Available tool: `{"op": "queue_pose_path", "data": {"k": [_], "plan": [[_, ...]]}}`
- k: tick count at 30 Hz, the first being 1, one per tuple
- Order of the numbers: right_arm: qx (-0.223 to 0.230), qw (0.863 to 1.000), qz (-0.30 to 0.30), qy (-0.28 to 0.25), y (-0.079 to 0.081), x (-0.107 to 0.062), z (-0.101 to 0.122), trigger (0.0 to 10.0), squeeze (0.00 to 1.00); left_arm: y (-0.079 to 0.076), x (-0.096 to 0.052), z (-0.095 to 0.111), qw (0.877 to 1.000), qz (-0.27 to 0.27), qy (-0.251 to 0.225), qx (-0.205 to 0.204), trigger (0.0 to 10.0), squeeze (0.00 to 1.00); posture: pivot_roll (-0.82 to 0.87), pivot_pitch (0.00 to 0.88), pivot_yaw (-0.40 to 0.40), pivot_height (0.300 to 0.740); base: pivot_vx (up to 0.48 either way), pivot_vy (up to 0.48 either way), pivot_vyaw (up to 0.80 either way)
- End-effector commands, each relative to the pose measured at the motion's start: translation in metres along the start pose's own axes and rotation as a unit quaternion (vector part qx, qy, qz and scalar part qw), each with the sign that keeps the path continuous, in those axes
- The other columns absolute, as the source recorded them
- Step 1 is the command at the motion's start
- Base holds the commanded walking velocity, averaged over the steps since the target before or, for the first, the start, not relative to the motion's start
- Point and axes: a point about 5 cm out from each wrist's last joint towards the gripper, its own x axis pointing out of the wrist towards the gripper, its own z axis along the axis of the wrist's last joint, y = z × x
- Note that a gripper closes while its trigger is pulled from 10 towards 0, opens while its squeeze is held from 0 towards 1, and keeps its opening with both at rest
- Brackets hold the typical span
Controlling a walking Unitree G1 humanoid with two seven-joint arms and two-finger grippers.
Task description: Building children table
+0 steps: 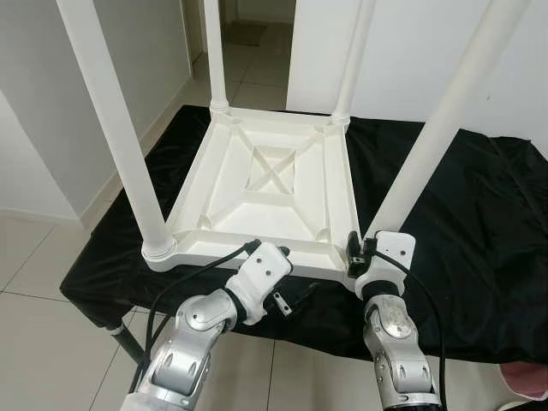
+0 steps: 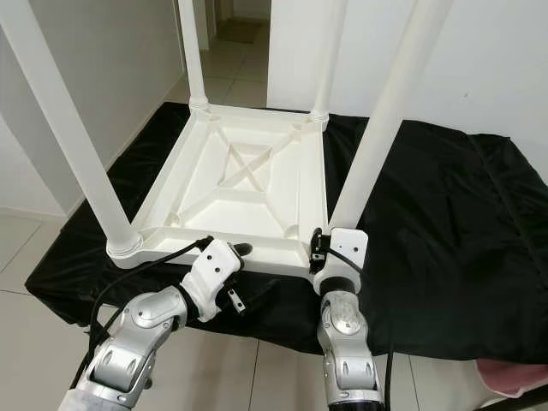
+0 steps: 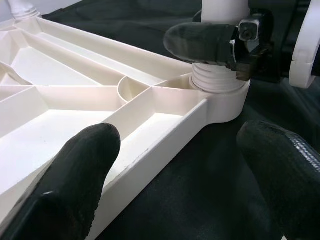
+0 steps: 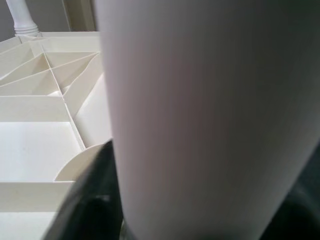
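Resting upside down on the black-covered worktop (image 1: 479, 231), the white tabletop (image 1: 274, 184) carries four legs, one at each corner, all standing upright. Left gripper (image 1: 287, 278) hovers with fingers spread at the tabletop's near edge, touching nothing. Right gripper (image 1: 358, 253) pinches the base of the near-right leg (image 1: 445, 120), right at its socket. That leg's long axis runs straight up from the gripper, so the right arm is the nearer one.
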Motion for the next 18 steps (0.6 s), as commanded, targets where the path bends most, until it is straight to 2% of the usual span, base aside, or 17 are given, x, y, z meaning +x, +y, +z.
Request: {"op": "queue_pose_path", "data": {"k": [1, 5, 6, 7, 8, 10, 14, 15, 18], "plan": [[0.003, 1.0, 0.011, -0.003, 0.004, -0.002, 0.001, 10.0, 1.0, 0.005, 0.0, 0.0, 0.999, 0.041, -0.002, 0.001, 10.0, 0.0, 0.02, 0.0, -0.019, 0.74, 0.0, 0.0, 0.0], [0.005, 0.999, 0.033, -0.016, 0.002, -0.003, 0.004, 10.0, 1.0, 0.003, 0.001, -0.002, 0.999, 0.04, -0.001, 0.0, 10.0, 0.0, 0.0, 0.0, -0.017, 0.74, 0.0, 0.0, 0.0], [0.005, 0.998, 0.058, -0.019, -0.001, -0.004, 0.006, 10.0, 0.08, 0.003, 0.001, -0.002, 0.999, 0.039, -0.001, 0.0, 10.0, 0.0, 0.0, 0.0, -0.019, 0.74, 0.0, 0.0, 0.0], [0.001, 0.997, 0.079, -0.024, -0.003, -0.004, 0.007, 10.0, 0.0, 0.003, 0.001, -0.003, 0.999, 0.04, -0.001, 0.0, 10.0, 0.0, 0.0, 0.0, -0.022, 0.74, 0.0, 0.0, 0.0], [0.001, 0.997, 0.079, -0.024, -0.003, -0.004, 0.007, 10.0, 0.0, 0.003, 0.001, -0.003, 0.999, 0.04, -0.001, 0.0, 10.0, 0.0, 0.0, 0.0, -0.022, 0.74, 0.0, 0.0, 0.0], [0.001, 0.992, 0.12, -0.026, -0.009, -0.005, 0.007, 10.0, 0.0, 0.004, 0.002, -0.003, 0.999, 0.042, -0.002, 0.0, 10.0, 0.0, 0.0, 0.0, -0.025, 0.74, 0.0, 0.0, 0.0], [0.0, 0.99, 0.137, -0.026, -0.013, -0.004, 0.006, 10.0, 0.0, 0.004, 0.002, -0.003, 0.999, 0.043, -0.002, 0.0, 10.0, 0.0, 0.0, 0.0, -0.026, 0.74, 0.0, 0.0, 0.0], [-0.021, 0.987, 0.156, -0.031, -0.02, -0.003, 0.005, 10.0, 0.0, 0.005, 0.003, -0.002, 0.999, 0.044, -0.002, 0.002, 10.0, 0.0, 0.0, 0.0, -0.024, 0.74, 0.0, 0.0, 0.0], [-0.037, 0.982, 0.183, -0.032, -0.026, 0.0, 0.004, 10.0, 0.0, 0.006, 0.002, -0.002, 0.999, 0.045, -0.003, 0.004, 10.0, 0.0, 0.0, 0.0, -0.021, 0.74, 0.0, 0.0, 0.0]]}}
